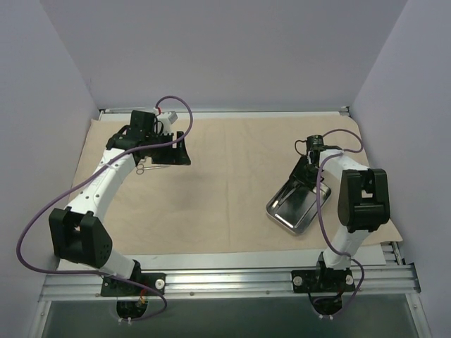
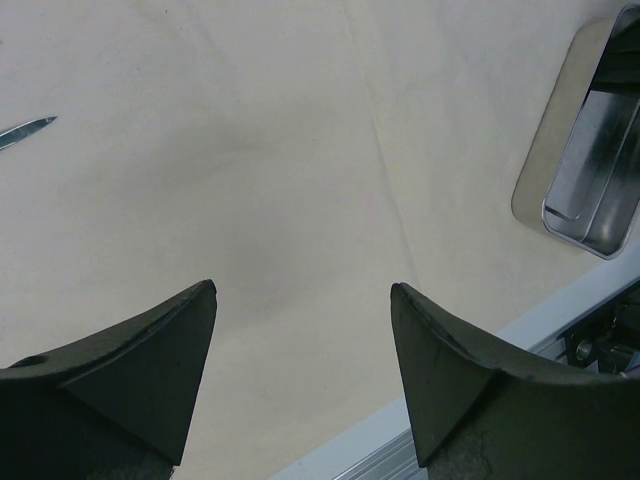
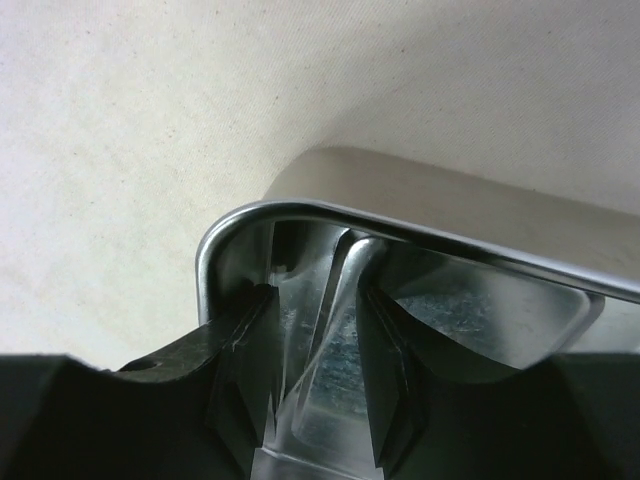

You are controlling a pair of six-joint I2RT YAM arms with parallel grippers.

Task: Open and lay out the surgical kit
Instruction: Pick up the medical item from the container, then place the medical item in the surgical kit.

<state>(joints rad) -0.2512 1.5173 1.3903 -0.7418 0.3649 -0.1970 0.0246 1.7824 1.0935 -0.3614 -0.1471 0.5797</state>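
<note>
The cloth wrap (image 1: 225, 190) lies spread flat and open. On it the steel tray (image 1: 282, 211) sits toward 4 o'clock. A thin scissor-like instrument (image 1: 143, 169) lies out at 10 o'clock, just beside my left hand (image 1: 173, 151).

The left wrist camera shows the left hand's fingers well apart and holding nothing. They hang over bare cloth, with the instrument's tip at 9 o'clock and the tray at 2 o'clock.

My right hand (image 3: 315, 300) is down inside the tray at its far corner. Its fingers are drawn close around a slim shiny metal piece (image 3: 340, 290), which is probably another instrument. I cannot tell whether they actually grip it or only flank it.

I judge the instruments to be light, stiff and slick. Steel on steel will slide, so I'd take one across the shank near the pivot, not at the tips.

The tray is rigid with a rolled rim, so I'd pinch the rim and expect it to skate.

The cloth is soft and will ruck up if anything is dragged over it, so I'd lift rather than push.
</note>
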